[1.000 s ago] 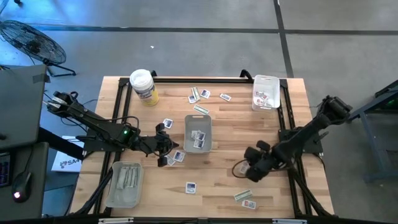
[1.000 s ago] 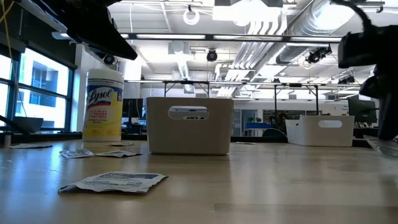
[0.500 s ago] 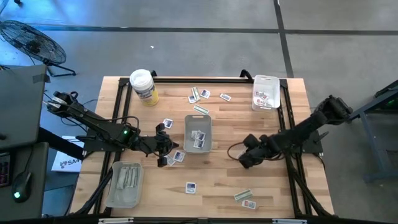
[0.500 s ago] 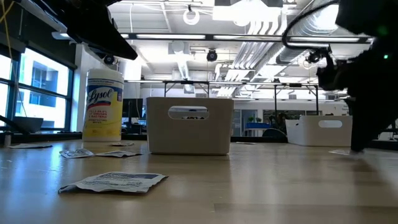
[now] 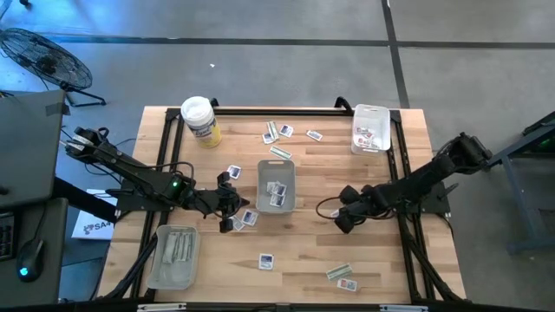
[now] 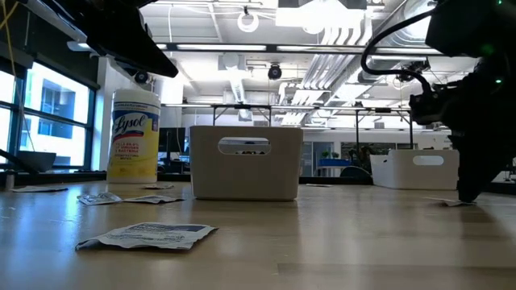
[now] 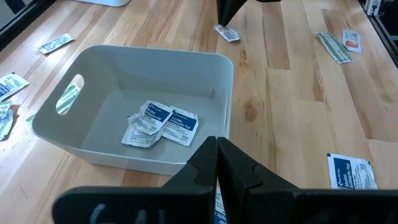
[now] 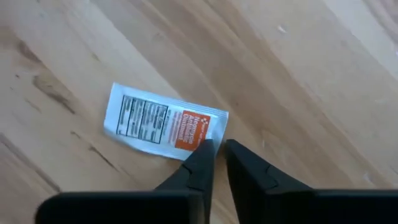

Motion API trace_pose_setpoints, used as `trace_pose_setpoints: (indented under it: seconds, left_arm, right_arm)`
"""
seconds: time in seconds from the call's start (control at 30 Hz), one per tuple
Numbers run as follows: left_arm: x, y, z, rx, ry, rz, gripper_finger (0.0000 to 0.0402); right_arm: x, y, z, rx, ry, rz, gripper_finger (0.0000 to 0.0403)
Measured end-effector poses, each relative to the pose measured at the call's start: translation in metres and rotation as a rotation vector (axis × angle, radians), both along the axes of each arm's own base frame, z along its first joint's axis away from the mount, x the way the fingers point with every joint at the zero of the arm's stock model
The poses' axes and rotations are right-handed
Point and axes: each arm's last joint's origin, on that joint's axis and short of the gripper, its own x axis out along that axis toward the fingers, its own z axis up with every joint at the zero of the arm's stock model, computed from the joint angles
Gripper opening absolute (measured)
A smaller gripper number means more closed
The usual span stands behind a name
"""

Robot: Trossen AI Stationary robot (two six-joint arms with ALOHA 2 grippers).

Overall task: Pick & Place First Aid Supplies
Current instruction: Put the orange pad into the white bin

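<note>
Three packets (image 7: 161,123) in middle tray (image 7: 93,140).

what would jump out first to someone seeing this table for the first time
Probably the scatter of small first aid packets across the wooden table, with a few already lying in the grey tray at the middle. Next, the right gripper, right of that tray, its fingers slightly parted at the edge of a white packet with red print. The left gripper is shut and empty, well above a blue-printed packet just left of the tray.
</note>
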Motion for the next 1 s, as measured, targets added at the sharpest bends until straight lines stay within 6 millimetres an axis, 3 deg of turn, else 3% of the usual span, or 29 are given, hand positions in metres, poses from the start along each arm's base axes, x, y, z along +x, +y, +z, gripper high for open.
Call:
trace_pose_setpoints:
  seconds: [0.2,0.47,0.7,1.0]
  left_arm:
    - [0.000,0.000,0.000,0.000,0.000,0.000,0.0002]
    - [0.000,0.000,0.000,0.000,0.000,0.000,0.0002]
    - [0.000,0.000,0.000,0.000,0.000,0.000,0.0002]
    - [0.000,0.000,0.000,0.000,-0.001,0.000,0.0002]
  right_arm:
    - [0.006,0.003,0.008,-0.030,-0.023,0.043,0.0078]
    - [0.026,0.027,0.035,-0.091,-0.195,0.217,0.0087]
    - [0.033,0.051,0.015,-0.213,-0.199,0.490,0.0088]
    - [0.032,0.047,0.002,-0.264,-0.090,0.528,0.0088]
